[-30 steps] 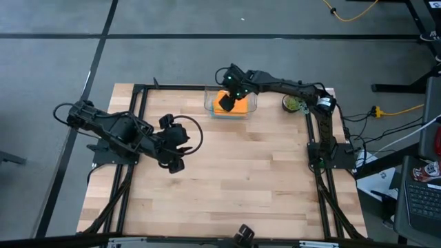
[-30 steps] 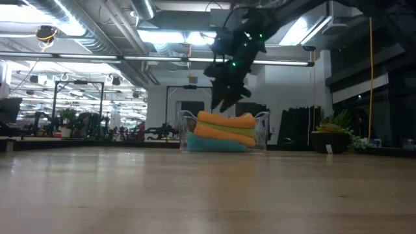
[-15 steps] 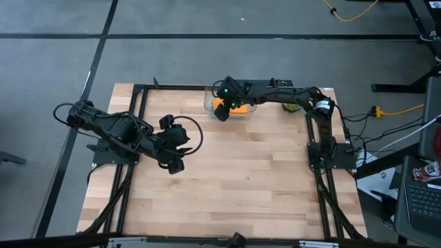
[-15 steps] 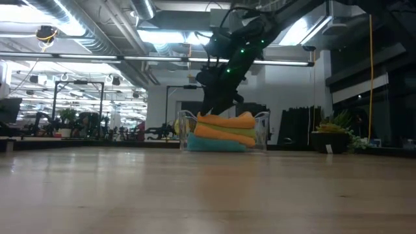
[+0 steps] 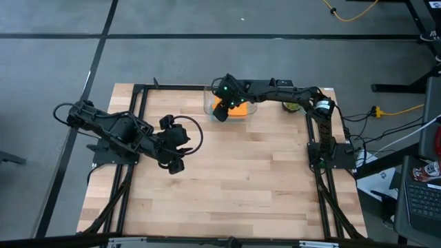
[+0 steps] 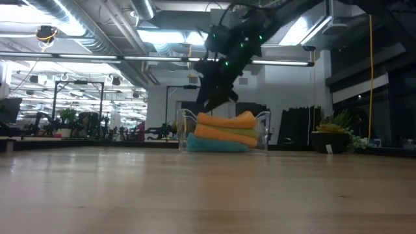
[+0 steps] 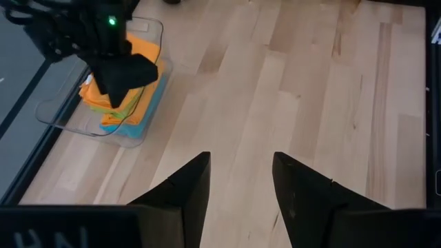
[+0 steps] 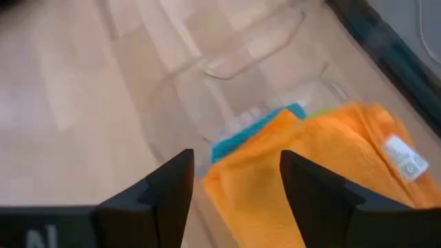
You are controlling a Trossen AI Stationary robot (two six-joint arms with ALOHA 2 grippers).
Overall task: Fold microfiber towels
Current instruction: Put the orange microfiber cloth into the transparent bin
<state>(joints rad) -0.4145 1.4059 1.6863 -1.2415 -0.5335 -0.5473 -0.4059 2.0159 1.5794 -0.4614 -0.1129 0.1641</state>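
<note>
On the left side of the wooden table (image 5: 227, 186), the left arm waits high over the boards, well apart from the towels; the left gripper (image 5: 175, 164) has its two dark fingers (image 7: 186, 189) standing apart with bare wood showing between them, released and holding nothing. Farther right, at the table's far edge near the middle, sits a clear plastic bin (image 5: 209, 105) holding the stack of microfiber towels. Seen from table height, the stack reads from the bottom up as a teal blue towel (image 6: 211, 145), an orange towel (image 6: 218, 134), a thin band of lime green towel (image 6: 246, 132) and a second orange towel (image 6: 227, 121) on top, which rises above the bin's rim. The right wrist view looks down on that top orange towel, a small white label (image 8: 403, 157) sewn at one edge, with a strip of teal showing beneath it against the bin's transparent wall. The right arm reaches in from the table's right side, and the right gripper (image 5: 220, 112) hangs over the left end of the bin, just above the top orange towel; its fingers (image 8: 169, 186) are spread, with towel and bin wall visible in the gap, and they grasp nothing. In the low view there is a gap between the gripper and the stack. Farther right, by the right arm's base, a small potted plant (image 5: 294, 104) sits at the table's far corner.
</note>
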